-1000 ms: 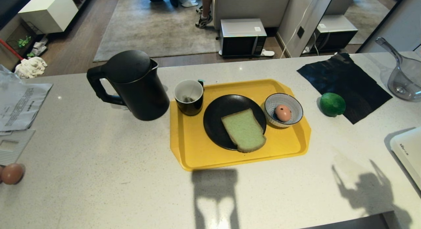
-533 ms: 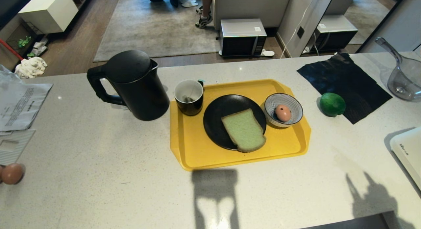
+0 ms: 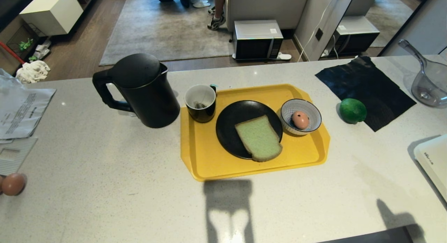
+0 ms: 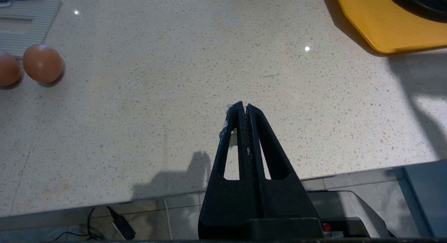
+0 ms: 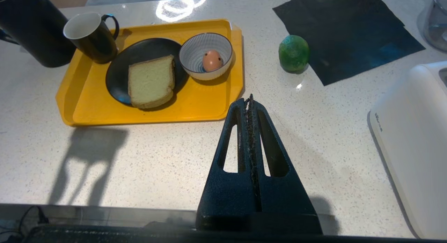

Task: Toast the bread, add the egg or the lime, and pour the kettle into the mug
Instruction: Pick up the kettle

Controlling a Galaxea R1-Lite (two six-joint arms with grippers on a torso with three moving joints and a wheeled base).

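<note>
While both hang empty, right tool (image 5: 250,98) and left tool (image 4: 243,105) are closed.

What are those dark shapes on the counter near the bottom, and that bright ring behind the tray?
Head view: shadows on the counter, a tall one below the yellow tray and a smaller one at the right; what throws them is out of frame. Right wrist view: the ring is glare from a lamp, beyond the tray. Left wrist view: small glints, and a shadow under the left gripper.

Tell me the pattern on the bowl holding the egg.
Fine blue-and-white stripes on the bowl; clearest in the right wrist view.
</note>
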